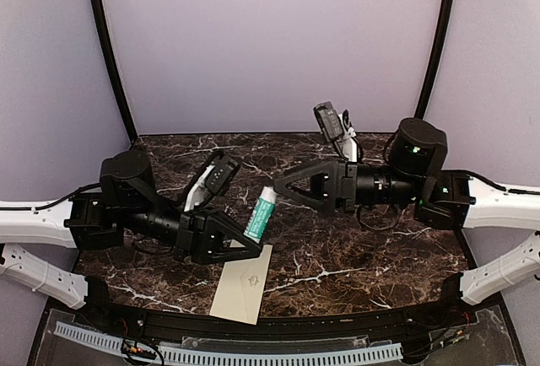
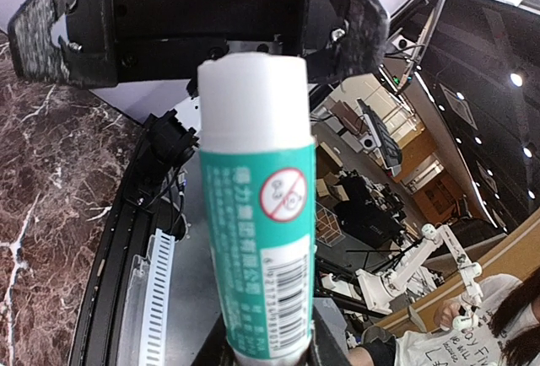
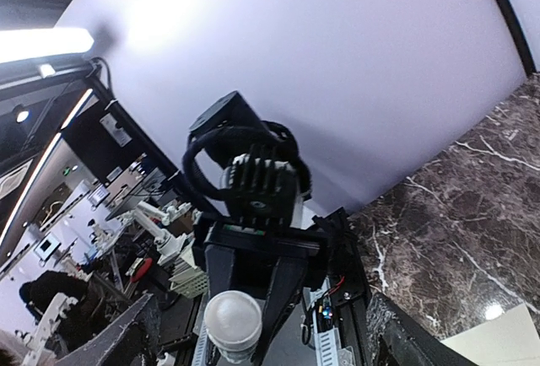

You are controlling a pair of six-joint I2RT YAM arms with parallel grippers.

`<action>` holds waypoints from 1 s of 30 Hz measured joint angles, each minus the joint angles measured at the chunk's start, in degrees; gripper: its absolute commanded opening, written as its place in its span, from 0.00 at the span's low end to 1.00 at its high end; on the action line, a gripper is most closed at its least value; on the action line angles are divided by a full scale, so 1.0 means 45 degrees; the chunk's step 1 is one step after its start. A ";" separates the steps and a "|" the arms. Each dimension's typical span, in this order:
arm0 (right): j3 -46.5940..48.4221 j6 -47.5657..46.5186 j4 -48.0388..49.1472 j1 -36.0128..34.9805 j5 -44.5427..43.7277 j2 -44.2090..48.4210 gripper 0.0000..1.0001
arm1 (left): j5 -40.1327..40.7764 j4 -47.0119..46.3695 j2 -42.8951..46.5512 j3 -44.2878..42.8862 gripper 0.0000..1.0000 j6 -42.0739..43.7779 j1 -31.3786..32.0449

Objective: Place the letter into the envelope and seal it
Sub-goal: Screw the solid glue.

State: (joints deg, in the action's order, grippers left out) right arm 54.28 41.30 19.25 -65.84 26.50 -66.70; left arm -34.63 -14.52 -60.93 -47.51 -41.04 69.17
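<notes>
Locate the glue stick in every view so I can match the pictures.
Top external: the glue stick is at centre, tilted, white cap uppermost.
Left wrist: the glue stick fills the middle, with its teal label facing the camera.
Right wrist: only the white cap of the glue stick shows, end-on, at bottom centre.
Shared landmark: the dark marble table.

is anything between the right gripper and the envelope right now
Yes. In the top view the glue stick, clamped in the left gripper, hangs between the open right gripper and the envelope, which lies flat below them. The left gripper also overlaps the envelope's upper edge, so a straight path down looks blocked.
</notes>
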 measured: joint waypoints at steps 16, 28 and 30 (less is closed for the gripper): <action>0.0597 0.0563 -0.3288 0.0063 -0.2229 -0.0787 0.71 | 0.3599 0.2997 -0.0233 -0.0024 0.00 0.0641 0.0000; 0.1035 0.2871 -0.3551 -0.0296 -0.3997 -0.3070 0.57 | 0.6999 0.4979 -0.0724 -0.0277 0.00 0.0641 0.0000; 0.1355 0.2987 -0.3575 -0.0432 -0.4109 -0.3585 0.47 | 0.7169 0.5173 -0.0860 -0.0277 0.00 0.0641 0.0000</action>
State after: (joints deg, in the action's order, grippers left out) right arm 60.38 54.74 3.16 -67.79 8.01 -82.83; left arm -2.37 8.75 -64.79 -48.75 -38.15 69.17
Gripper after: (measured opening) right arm 0.595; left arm 0.221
